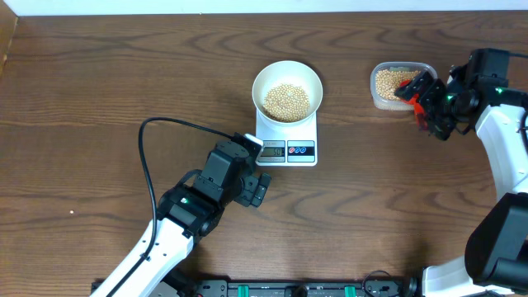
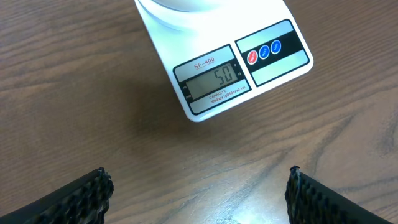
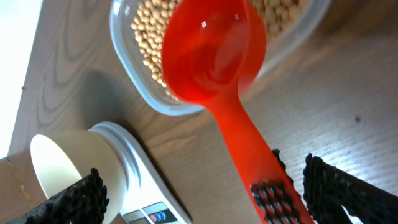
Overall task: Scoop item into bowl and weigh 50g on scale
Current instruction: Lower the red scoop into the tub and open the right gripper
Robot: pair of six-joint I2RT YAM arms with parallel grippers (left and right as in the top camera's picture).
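- While the scale (image 2: 214, 78) reads 50, the red scoop (image 3: 214, 56) hangs empty over the tub (image 3: 122, 59), handle running back into my right gripper (image 1: 425, 103); clamping unclear.
- My left gripper (image 2: 198, 177) is spread, empty.

Noted on the left arm (image 1: 157, 239): smooth white shell on the long link and matte black boxy housings at the wrist, with a small green light (image 1: 183, 200) on top. A thin black cable (image 1: 142, 157) runs off it in a loop. The right arm (image 1: 505, 140) has the same white shell and black wrist, plus a bulky black lower segment. On the left gripper (image 2: 198, 173) the fingers (image 2: 78, 199) are black, their edges ribbed like fine teeth. The right gripper (image 3: 202, 174) shows identical black knurled pads (image 3: 348, 193).
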